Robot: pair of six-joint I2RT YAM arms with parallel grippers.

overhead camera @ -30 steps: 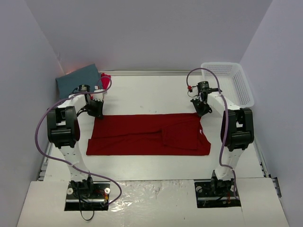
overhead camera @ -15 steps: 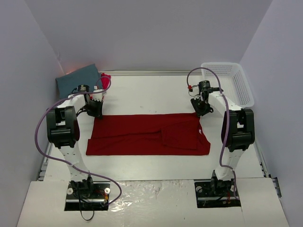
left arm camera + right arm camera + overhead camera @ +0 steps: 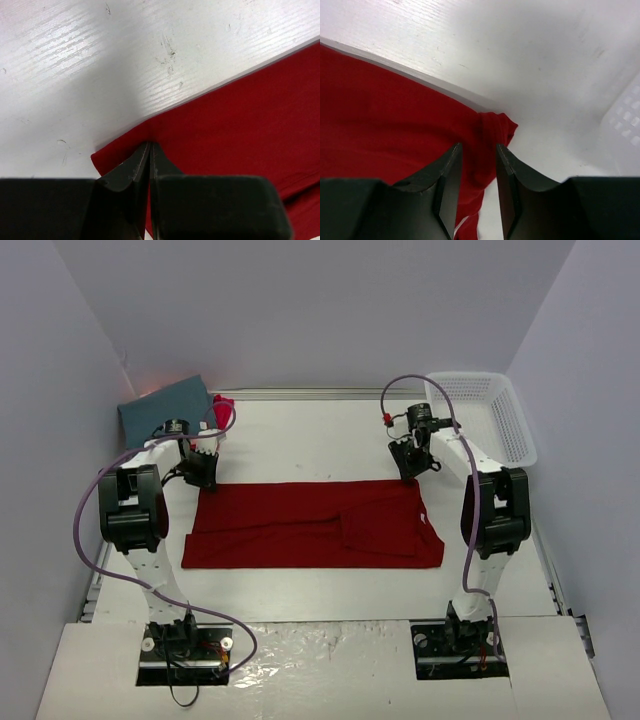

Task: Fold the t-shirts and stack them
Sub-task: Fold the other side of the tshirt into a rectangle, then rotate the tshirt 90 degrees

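A deep red t-shirt (image 3: 310,525) lies flat in a wide folded band across the table's middle. My left gripper (image 3: 203,477) is at its far left corner; in the left wrist view the gripper (image 3: 150,146) is shut on that corner of red cloth (image 3: 240,115). My right gripper (image 3: 408,466) is at the far right corner; in the right wrist view the gripper (image 3: 478,148) is open, its jaws either side of the bunched red corner (image 3: 495,125). A slate-teal t-shirt (image 3: 165,405) and a pinkish-red one (image 3: 223,408) lie at the far left.
A white mesh basket (image 3: 485,412) stands at the far right, and its wall shows at the right edge of the right wrist view (image 3: 625,135). Grey walls close in the table on three sides. Purple cables loop off both arms.
My right gripper has shifted left and slightly farther along the shirt's far right corner. The left arm and the shirt have hardly moved.
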